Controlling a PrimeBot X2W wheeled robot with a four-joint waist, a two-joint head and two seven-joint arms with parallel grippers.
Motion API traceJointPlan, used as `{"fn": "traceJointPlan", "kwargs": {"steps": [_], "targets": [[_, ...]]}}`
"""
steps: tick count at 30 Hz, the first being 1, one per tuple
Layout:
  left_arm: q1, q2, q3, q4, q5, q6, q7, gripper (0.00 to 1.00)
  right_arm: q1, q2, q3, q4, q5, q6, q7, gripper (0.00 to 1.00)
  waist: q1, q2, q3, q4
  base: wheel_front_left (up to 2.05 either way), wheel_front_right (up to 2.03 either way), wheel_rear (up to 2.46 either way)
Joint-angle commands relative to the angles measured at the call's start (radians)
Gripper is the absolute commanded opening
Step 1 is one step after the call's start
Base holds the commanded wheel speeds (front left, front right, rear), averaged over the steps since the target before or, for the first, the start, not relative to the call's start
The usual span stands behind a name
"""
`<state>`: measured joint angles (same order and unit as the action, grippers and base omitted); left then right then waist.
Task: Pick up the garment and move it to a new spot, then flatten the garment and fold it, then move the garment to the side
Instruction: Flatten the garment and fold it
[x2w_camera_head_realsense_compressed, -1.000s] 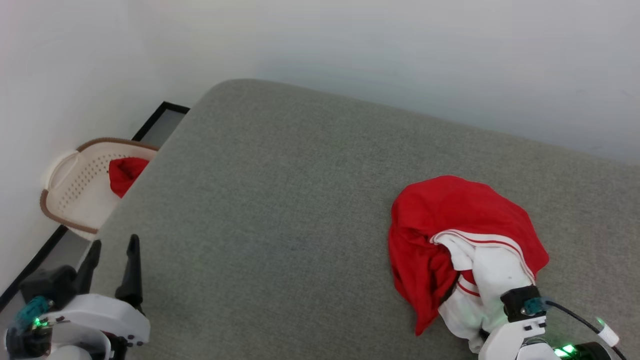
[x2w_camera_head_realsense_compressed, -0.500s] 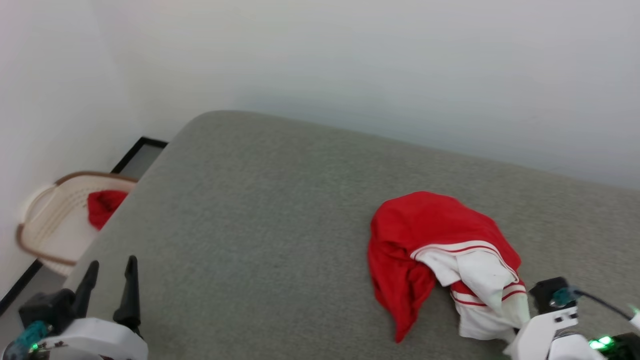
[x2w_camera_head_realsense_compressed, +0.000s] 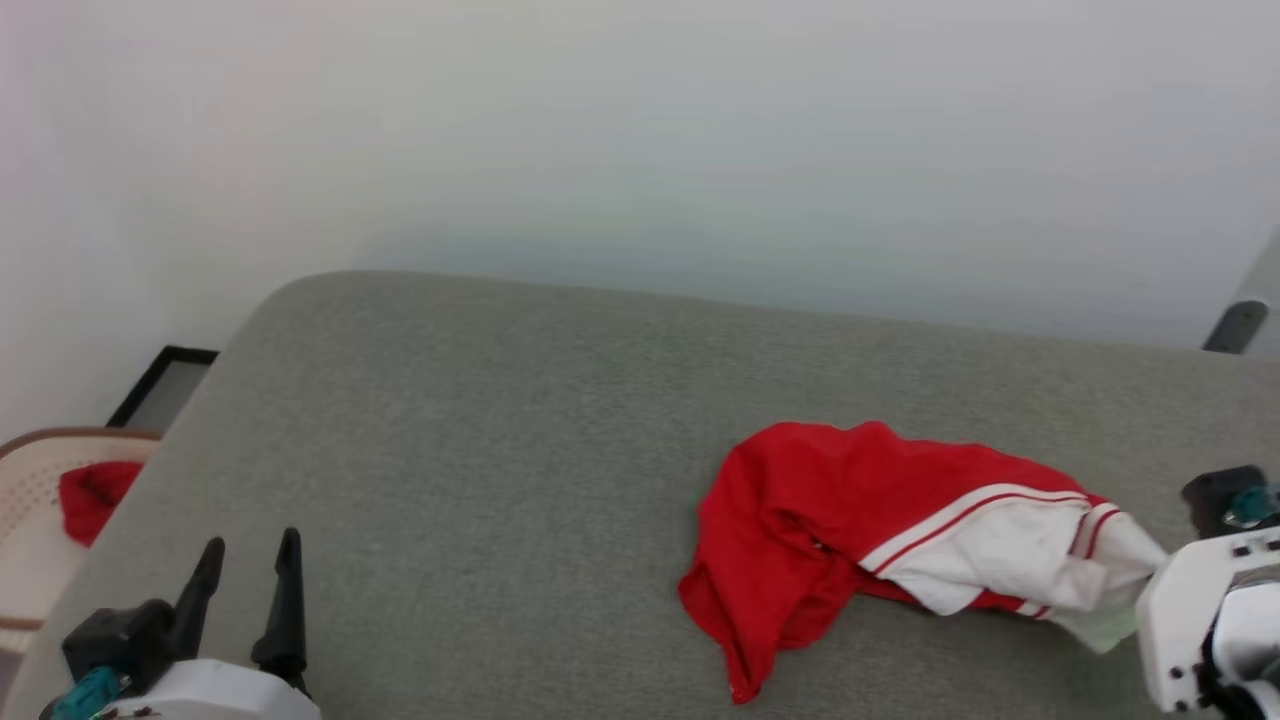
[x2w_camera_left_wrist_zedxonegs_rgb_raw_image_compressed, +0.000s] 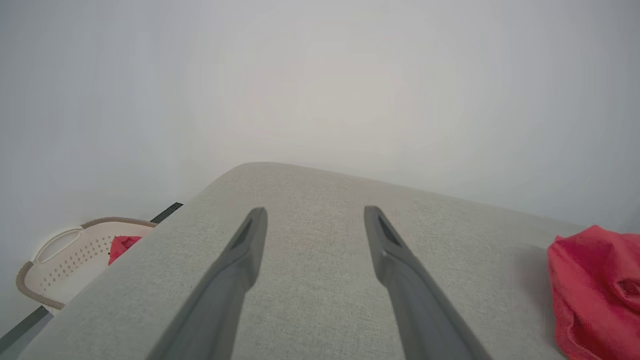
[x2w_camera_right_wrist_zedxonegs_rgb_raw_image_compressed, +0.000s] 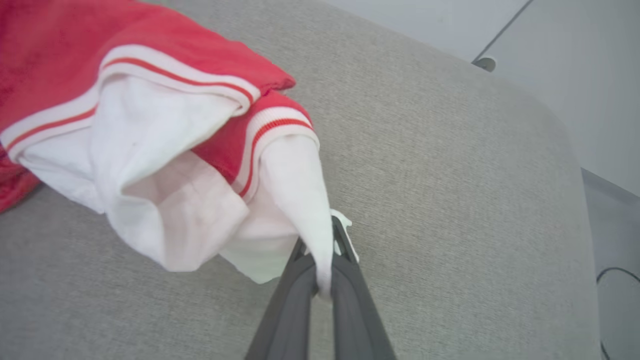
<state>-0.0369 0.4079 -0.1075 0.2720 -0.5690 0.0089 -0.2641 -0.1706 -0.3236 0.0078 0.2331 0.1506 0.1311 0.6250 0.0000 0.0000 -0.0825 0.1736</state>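
The garment (x2w_camera_head_realsense_compressed: 880, 520), a red jersey with white sleeve panels and red-and-white striped trim, lies crumpled and stretched toward the right on the grey cushion (x2w_camera_head_realsense_compressed: 480, 420). My right gripper (x2w_camera_right_wrist_zedxonegs_rgb_raw_image_compressed: 322, 250) is shut on a white fold of the garment (x2w_camera_right_wrist_zedxonegs_rgb_raw_image_compressed: 165, 135), pinched between its two dark fingers. In the head view the right wrist sits at the right edge with the white cloth running into it. My left gripper (x2w_camera_head_realsense_compressed: 245, 570) stands open at the lower left, nothing between its fingers (x2w_camera_left_wrist_zedxonegs_rgb_raw_image_compressed: 395, 260). The garment's red edge (x2w_camera_left_wrist_zedxonegs_rgb_raw_image_compressed: 595, 290) lies far to its right.
A cream perforated basket (x2w_camera_head_realsense_compressed: 25, 520) holding a small red cloth (x2w_camera_head_realsense_compressed: 90, 495) stands on the floor off the cushion's left edge, also in the left wrist view as the basket (x2w_camera_left_wrist_zedxonegs_rgb_raw_image_compressed: 65, 260). A pale wall runs behind the cushion. A cable (x2w_camera_right_wrist_zedxonegs_rgb_raw_image_compressed: 612, 280) lies on the floor at the right.
The head camera has tilted and turned, shifting the whole picture. My right gripper closed on the white sleeve cloth and drew it rightward, stretching the garment out. The left gripper stayed open.
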Motion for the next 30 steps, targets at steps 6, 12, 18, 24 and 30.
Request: {"fn": "traceJointPlan", "kwargs": {"steps": [6,12,18,24,30], "targets": [[-0.03,-0.016,-0.018,0.0,0.02,-0.008,0.0,1.0,-0.066,-0.058,-0.031,0.083,-0.016,0.0,-0.041,0.07,0.0,0.0,0.021,-0.051,0.0,0.0,0.0],[-0.059,-0.025,-0.045,0.014,0.031,-0.018,0.003,1.0,-0.094,-0.048,-0.057,0.198,-0.029,0.0,-0.087,0.46,0.0,0.0,0.039,-0.053,0.0,0.0,0.0],[-0.08,-0.015,-0.055,0.02,0.033,-0.024,0.011,1.0,-0.131,-0.014,-0.07,0.283,-0.039,0.0,-0.128,1.0,0.0,0.0,0.049,-0.06,0.0,0.0,0.0],[-0.09,0.005,-0.07,-0.006,0.03,-0.037,0.04,1.0,-0.174,0.005,-0.061,0.289,-0.029,0.0,-0.153,1.0,0.0,0.0,0.046,-0.086,0.0,0.0,0.0],[-0.114,0.028,-0.098,-0.068,0.012,-0.066,0.119,1.0,-0.167,0.032,-0.055,0.207,-0.011,0.0,-0.196,1.0,0.0,0.0,0.039,-0.132,0.0,0.0,0.0]]}}
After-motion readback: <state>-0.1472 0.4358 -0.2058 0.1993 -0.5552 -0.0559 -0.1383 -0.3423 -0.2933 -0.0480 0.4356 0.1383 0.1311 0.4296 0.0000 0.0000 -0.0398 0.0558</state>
